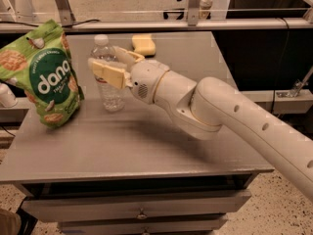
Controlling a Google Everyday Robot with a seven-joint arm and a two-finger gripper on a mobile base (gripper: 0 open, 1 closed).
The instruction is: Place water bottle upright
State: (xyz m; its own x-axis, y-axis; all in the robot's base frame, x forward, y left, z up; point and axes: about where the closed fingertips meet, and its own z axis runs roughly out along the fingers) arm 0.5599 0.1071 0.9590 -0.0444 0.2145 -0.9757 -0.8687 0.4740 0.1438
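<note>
The water bottle [112, 96] is clear with a white cap and stands upright on the grey table [146, 148], left of centre and just right of the green snack bag. My gripper [115, 66] reaches in from the right and is open around the bottle's middle. Its near cream finger [109, 74] covers the label and the other finger lies behind the bottle. The bottle's base rests on the table top.
A green "dang" snack bag [41, 77] stands at the table's left edge, close to the bottle. A yellow sponge [143, 44] lies at the back. Drawers [142, 204] sit under the table top. A metal rail and frame run behind the table.
</note>
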